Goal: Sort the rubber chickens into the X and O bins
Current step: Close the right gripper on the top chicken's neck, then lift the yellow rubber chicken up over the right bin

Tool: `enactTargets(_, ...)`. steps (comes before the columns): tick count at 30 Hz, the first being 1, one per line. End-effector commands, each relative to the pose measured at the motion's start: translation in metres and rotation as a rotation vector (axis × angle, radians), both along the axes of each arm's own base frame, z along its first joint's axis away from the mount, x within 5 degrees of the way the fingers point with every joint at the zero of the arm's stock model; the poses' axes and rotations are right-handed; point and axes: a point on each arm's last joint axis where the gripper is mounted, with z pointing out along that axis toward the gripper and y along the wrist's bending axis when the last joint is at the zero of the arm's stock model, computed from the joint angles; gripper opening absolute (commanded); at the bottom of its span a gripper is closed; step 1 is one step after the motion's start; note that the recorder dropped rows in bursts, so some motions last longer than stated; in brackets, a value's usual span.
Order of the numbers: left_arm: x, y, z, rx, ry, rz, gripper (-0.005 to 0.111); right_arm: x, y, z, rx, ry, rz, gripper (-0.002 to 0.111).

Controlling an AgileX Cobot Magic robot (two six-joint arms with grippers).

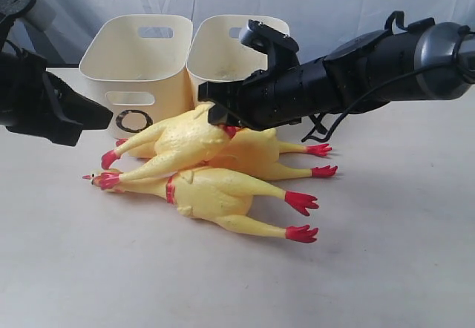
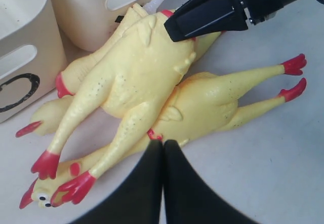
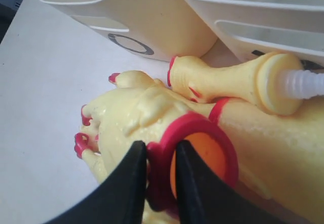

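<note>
Headless chicken (image 1: 185, 139) on top of the pile, lying across the other two, mid-table, just in front of the bins. We see the right gripper (image 3: 161, 152) pinched on the red rim (image 3: 200, 122) of its neck hole: one finger inside the hole, the other outside, rim squeezed between.

Edges and room: the neck end sits close to the bin fronts, so it's tight at the back. O bin (image 1: 159, 83) back-left, second bin (image 1: 223, 22) beside it, its mark hidden behind the right arm. Bare table (image 1: 386, 254) in front and to the right.

Long axis runs approx left-right in the exterior view, slanted: neck hole up at the back-right, red feet pointing front-left, down near the head of the front chicken (image 1: 215, 194). Front chicken and back chicken (image 1: 267, 157) both have feet to the right, i.e. the opposite way.

Left gripper (image 2: 163, 145) clenched on nothing, fingers pressed together, hovering by the O bin's front, apart from the pile.
</note>
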Motion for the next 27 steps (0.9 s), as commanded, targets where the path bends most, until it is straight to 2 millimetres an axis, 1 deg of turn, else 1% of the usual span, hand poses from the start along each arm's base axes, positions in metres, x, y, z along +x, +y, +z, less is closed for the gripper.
enactTargets(1, 0.001, -0.001, 0.002, 0.001, -0.008, -0.005, 0.0, 0.0, 0.0, 0.004, -0.001, -0.014, 0.013, -0.001)
enactTargets(6, 0.001, -0.001, 0.002, 0.001, -0.008, -0.005, 0.0, -0.002, -0.002, 0.018, 0.016, -0.045, 0.012, -0.001)
enactTargets(11, 0.001, -0.001, 0.002, 0.001, -0.008, -0.005, 0.0, -0.008, -0.005, 0.042, 0.043, -0.098, 0.02, -0.001)
enactTargets(19, 0.001, -0.001, 0.002, 0.001, -0.008, -0.005, 0.0, -0.022, -0.012, 0.086, 0.094, -0.195, 0.037, -0.001)
enactTargets(27, 0.001, -0.001, 0.002, 0.001, -0.008, -0.005, 0.0, -0.036, -0.021, 0.121, 0.133, -0.287, 0.021, -0.001)
